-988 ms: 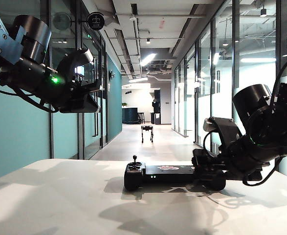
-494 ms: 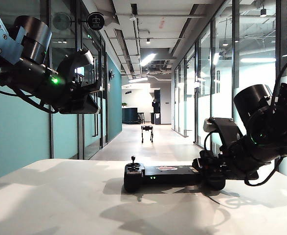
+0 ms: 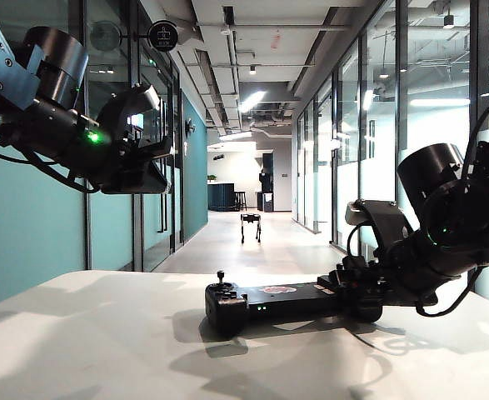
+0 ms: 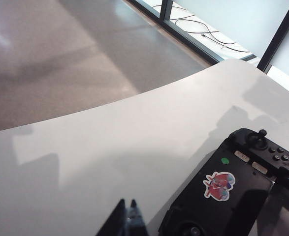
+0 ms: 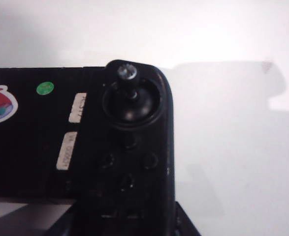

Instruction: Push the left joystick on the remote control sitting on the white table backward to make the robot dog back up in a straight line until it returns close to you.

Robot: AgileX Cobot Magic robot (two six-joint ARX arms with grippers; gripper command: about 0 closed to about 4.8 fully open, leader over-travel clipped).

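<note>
**Evidently: right gripper clamped on controller's end, left joystick untouched**

Evidently the right gripper (image 3: 356, 293) gripped the right end of the remote control (image 3: 281, 298); the left gripper (image 4: 128, 220) hung high, closure indeterminable; the rigid remote control slid readily on the white table (image 3: 94, 350); the left joystick (image 3: 221, 280), slender and springy, needed light pressure at its knob; the robot dog (image 3: 251, 225) stood far down the corridor.
</note>
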